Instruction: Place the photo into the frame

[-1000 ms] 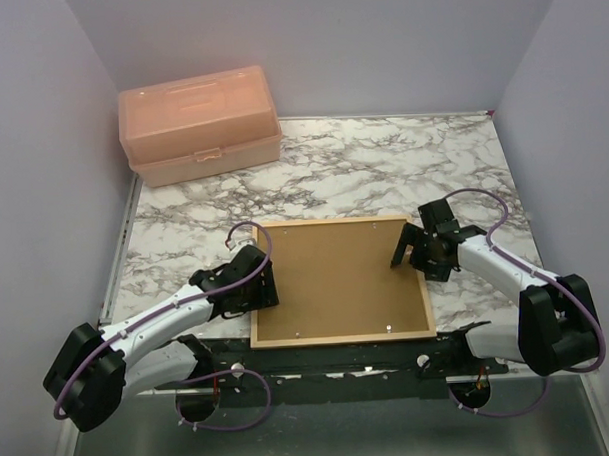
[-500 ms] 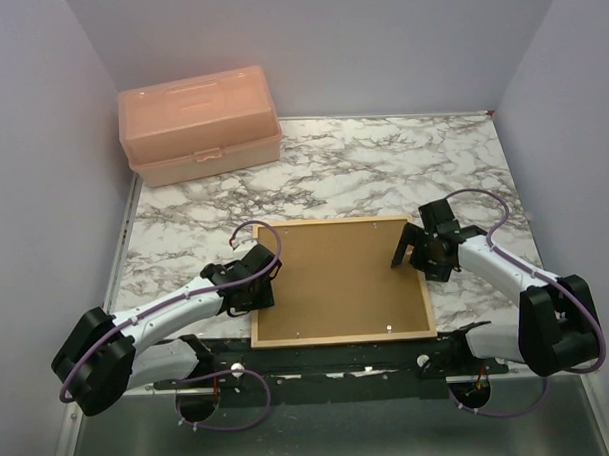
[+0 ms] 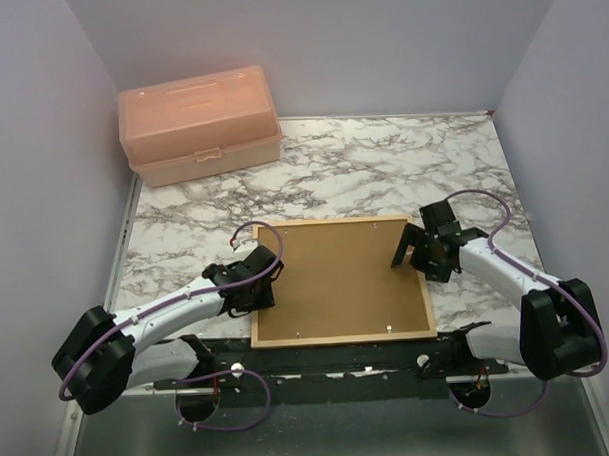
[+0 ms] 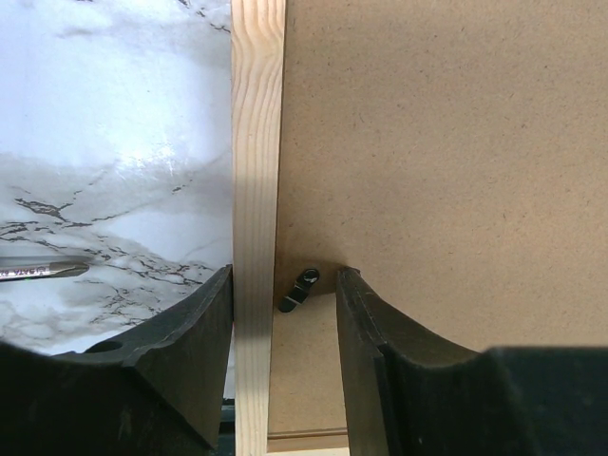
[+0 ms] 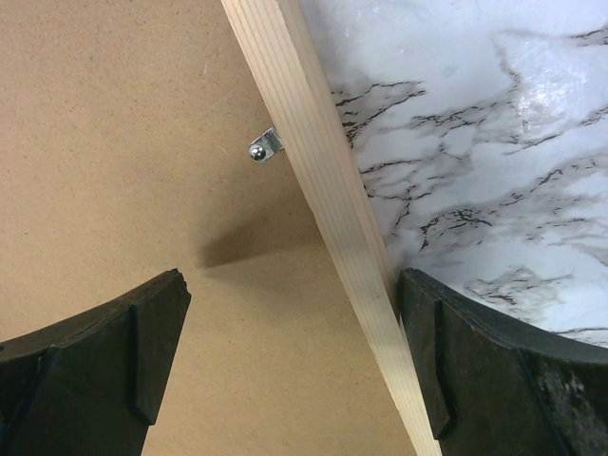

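The frame (image 3: 343, 338) lies face down near the table's front edge, its light-wood bars around a brown backing board (image 3: 341, 277). The photo is out of view. My left gripper (image 3: 266, 284) sits at the left bar (image 4: 256, 142), partly open (image 4: 285, 275). One finger is outside the bar and the other rests on the board just past a small black clip (image 4: 299, 290). My right gripper (image 3: 410, 246) stands wide open (image 5: 292, 285) astride the right bar (image 5: 323, 171). A silver clip (image 5: 261, 147) sits beyond its fingers.
A peach plastic toolbox (image 3: 199, 124) stands at the back left on the marble table (image 3: 383, 170). Grey walls close in the left, right and back. The arm bases and a black rail (image 3: 329, 362) run along the near edge.
My left gripper has shifted a little forward along the frame's left bar and its jaws have narrowed around the bar and clip. The right arm has not moved.
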You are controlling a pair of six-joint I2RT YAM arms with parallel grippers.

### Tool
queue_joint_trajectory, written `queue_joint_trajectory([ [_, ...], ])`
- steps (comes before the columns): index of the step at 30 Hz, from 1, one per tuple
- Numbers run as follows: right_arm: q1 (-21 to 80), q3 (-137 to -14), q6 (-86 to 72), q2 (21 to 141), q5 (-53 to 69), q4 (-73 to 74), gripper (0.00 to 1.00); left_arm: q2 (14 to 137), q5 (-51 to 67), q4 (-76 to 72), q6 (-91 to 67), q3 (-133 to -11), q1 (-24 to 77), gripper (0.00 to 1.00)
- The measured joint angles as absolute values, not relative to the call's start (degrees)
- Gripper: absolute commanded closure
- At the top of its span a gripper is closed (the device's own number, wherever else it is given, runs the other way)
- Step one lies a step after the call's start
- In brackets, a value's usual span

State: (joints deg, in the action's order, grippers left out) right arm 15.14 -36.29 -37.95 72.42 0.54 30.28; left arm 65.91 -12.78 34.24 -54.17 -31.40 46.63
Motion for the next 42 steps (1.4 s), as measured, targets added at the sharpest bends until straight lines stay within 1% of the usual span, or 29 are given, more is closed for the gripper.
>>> queue_joint_trajectory([
  [1, 15.14, -36.23, -37.95, 72.27, 0.54, 30.26, 0.0, 65.6, -12.78, 34.28, -54.26, -31.4, 46.63, 0.67],
  [3, 15.16, -36.07, -37.95, 71.92, 0.56, 30.26, 0.0, 64.9, -12.88, 34.68, -54.5, -31.38, 46.65, 0.56],
  [4, 15.14, -36.01, -37.95, 71.79, 0.56, 30.33, 0.0, 64.58, -12.91, 35.16, -54.63, -31.38, 46.74, 0.53],
  [5, 15.14, -35.99, -37.95, 71.77, 0.58, 30.37, 0.0, 64.25, -12.88, 35.66, -54.74, -31.35, 46.87, 0.48],
  [13, 15.16, -35.99, -38.98, 71.55, 3.01, 30.35, 0.0, 58.61, -12.25, 39.53, -56.18, -30.06, 47.77, 0.48],
  [15, 15.16, -35.99, -38.98, 71.55, 3.11, 30.33, 0.0, 58.76, -12.21, 39.57, -56.21, -30.06, 47.77, 0.51],
  [18, 15.16, -35.99, -39.0, 71.55, 3.14, 30.33, 0.0, 59.68, -12.12, 39.57, -56.18, -30.06, 47.77, 0.61],
  [25, 15.14, -35.99, -38.87, 71.48, 2.74, 30.33, 0.0, 60.31, -12.43, 40.88, -55.77, -30.11, 47.75, 0.98],
  [26, 15.11, -35.99, -38.76, 71.46, 2.55, 30.33, 0.0, 60.2, -12.56, 41.21, -55.59, -30.17, 47.75, 1.0],
  [32, 15.05, -35.99, -38.76, 71.44, 2.55, 30.33, 0.0, 60.25, -12.47, 41.06, -55.24, -30.2, 47.77, 1.0],
  [33, 15.05, -35.99, -38.76, 71.44, 2.55, 30.33, 0.0, 60.34, -12.47, 41.06, -55.18, -30.22, 47.77, 0.99],
  [35, 15.05, -35.99, -38.76, 71.44, 2.55, 30.33, 0.0, 60.45, -12.45, 41.1, -55.11, -30.33, 47.77, 0.87],
  [36, 15.05, -35.99, -38.79, 71.44, 2.55, 30.33, 0.0, 60.49, -12.45, 41.1, -55.09, -30.35, 47.77, 0.78],
  [38, 15.05, -35.99, -38.79, 71.44, 2.55, 30.33, 0.0, 60.47, -12.36, 41.12, -54.74, -30.35, 47.77, 0.65],
  [40, 15.03, -35.99, -38.76, 71.44, 2.55, 30.33, 0.0, 60.42, -12.32, 41.12, -54.89, -30.35, 47.75, 0.46],
  [41, 15.03, -35.99, -38.76, 71.44, 2.61, 30.33, 0.0, 60.51, -11.92, 40.34, -54.81, -30.35, 47.77, 0.39],
  [42, 15.03, -35.99, -38.87, 71.44, 2.87, 30.33, 0.0, 60.75, -11.44, 39.68, -54.83, -30.35, 47.79, 0.38],
])
